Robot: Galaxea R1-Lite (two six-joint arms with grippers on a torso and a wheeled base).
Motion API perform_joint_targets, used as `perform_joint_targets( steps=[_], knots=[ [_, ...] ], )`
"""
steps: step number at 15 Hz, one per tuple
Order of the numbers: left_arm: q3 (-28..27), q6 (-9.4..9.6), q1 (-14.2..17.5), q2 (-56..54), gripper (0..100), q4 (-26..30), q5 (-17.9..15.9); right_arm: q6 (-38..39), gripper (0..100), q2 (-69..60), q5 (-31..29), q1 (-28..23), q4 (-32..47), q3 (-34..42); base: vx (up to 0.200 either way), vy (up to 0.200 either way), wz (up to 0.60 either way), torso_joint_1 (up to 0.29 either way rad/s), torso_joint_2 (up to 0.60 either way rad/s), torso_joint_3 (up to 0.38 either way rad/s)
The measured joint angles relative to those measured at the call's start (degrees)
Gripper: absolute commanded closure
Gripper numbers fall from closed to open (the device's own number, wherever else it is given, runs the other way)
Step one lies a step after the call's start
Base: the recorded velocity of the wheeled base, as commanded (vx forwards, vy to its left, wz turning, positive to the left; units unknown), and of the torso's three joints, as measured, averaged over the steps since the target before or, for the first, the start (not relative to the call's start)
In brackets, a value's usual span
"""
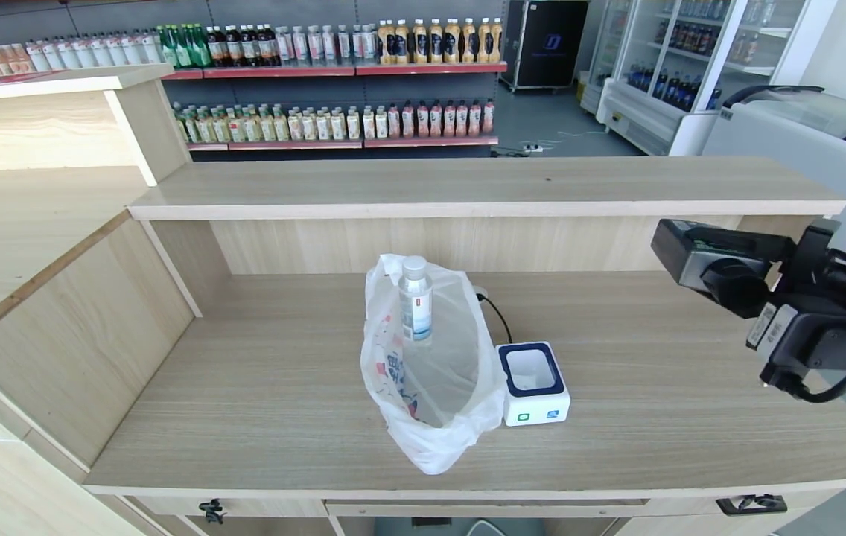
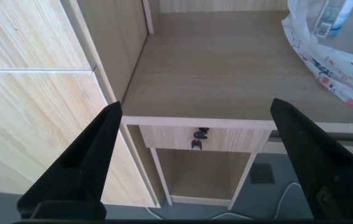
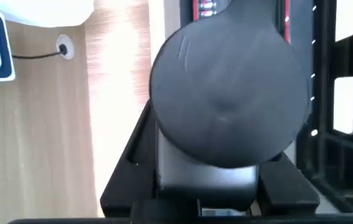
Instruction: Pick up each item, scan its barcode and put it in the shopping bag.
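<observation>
On the desk [image 1: 654,417] the bag [image 1: 393,372] stands at centre with the bottle [image 1: 415,305] upright inside and the scanner [image 1: 533,383] just beside it at 3 o'clock. My left hand [image 2: 195,104] hangs wide open and empty off the 7 o'clock corner. My right hand holds a dark, round-ended item aloft. I'd keep both clear of the bag.

We see a thin white plastic shopping bag [image 1: 423,424] standing open mid-counter, with a clear, white-capped, labelled plastic bottle [image 1: 415,305] upright inside at its far side. Just right of the bag sits a white square barcode scanner [image 1: 535,387] with a dark-blue-rimmed window facing up. A dark round-ended item [image 1: 695,253] is held aloft at the right.
</observation>
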Motion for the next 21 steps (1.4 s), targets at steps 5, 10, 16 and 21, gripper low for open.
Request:
perform_joint_targets(
  steps=[5,10,16,21],
  knots=[
    [0.0,0.00,0.0,0.0,0,0.0,0.0,-42.5,100,-6.3,0.1,15.8,0.1,3.7,0.000,0.000,0.00,0.000,0.00,0.000],
    [0.0,0.00,0.0,0.0,0,0.0,0.0,-56.8,100,-7.7,-1.1,30.5,-4.7,5.9,0.000,0.000,0.00,0.000,0.00,0.000],
    [0.0,0.00,0.0,0.0,0,0.0,0.0,-50.7,100,-10.2,-10.7,35.7,-14.3,6.2,0.000,0.000,0.00,0.000,0.00,0.000],
    [0.0,0.00,0.0,0.0,0,0.0,0.0,-51.4,100,-11.4,-12.3,41.5,-12.3,6.6,0.000,0.000,0.00,0.000,0.00,0.000]
  ],
)
